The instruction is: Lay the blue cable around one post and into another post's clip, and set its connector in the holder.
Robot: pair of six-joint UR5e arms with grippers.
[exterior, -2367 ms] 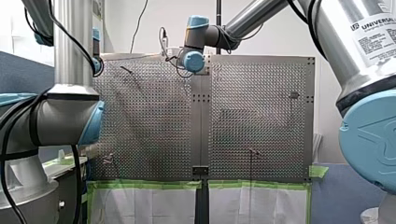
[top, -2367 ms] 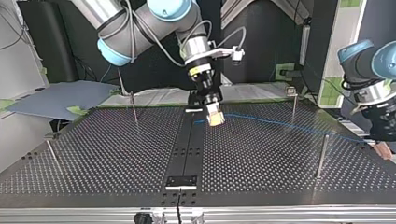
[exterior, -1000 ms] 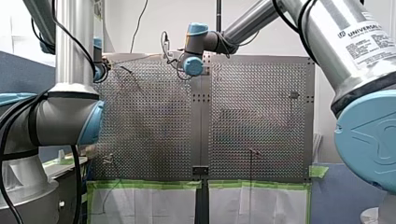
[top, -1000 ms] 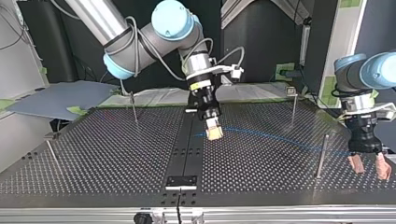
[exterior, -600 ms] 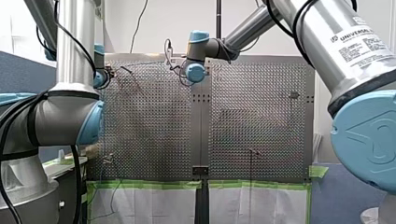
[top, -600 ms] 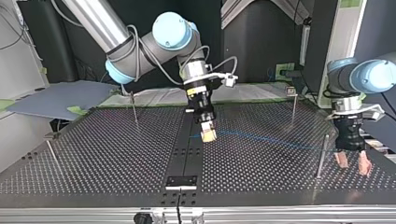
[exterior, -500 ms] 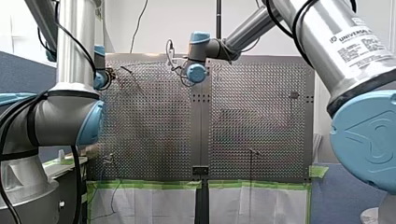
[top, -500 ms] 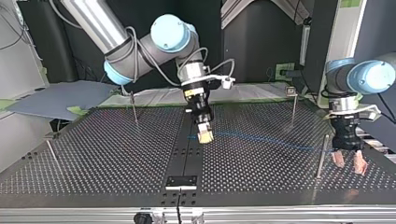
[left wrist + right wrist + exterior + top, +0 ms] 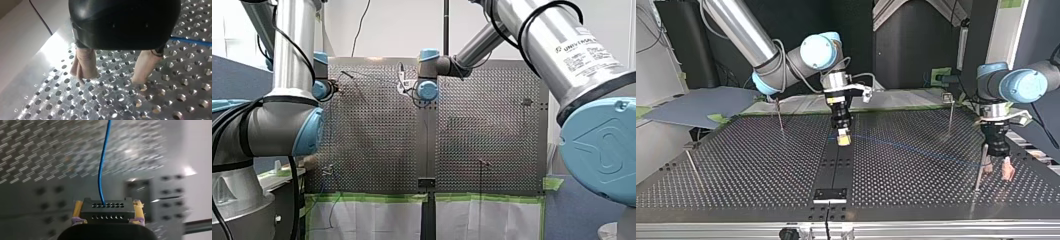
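**Right wrist view.** My right gripper [image 9: 108, 208] is pinching the black connector [image 9: 107, 215] between its yellow pads [image 9: 77, 210], with one pad pressing on each short end. The connector is a flat rectangular block whose face is showing two rows of small round holes. The blue cable [image 9: 101, 170], thin, smooth and round, is leaving a hole in the upper row. It is running straight ahead over the perforated table [image 9: 37, 157].

**Top view.** The connector is hanging over the table's dark central strip [image 9: 836, 165]. The cable is stretching from it toward the view's right, low above the plate, as far as a slim metal post [image 9: 982, 160]. My left gripper [image 9: 997, 171] is standing just beside that post, its jaws spread wide with nothing between them. A second thin post [image 9: 950, 112], topped by a small square head, is standing further back.

**Left wrist view.** The beige pads [image 9: 85, 62], soft-looking and wrinkled, are standing close to bright metal pierced with countersunk round holes. The cable is lying beside the gripper, clear of both fingers.
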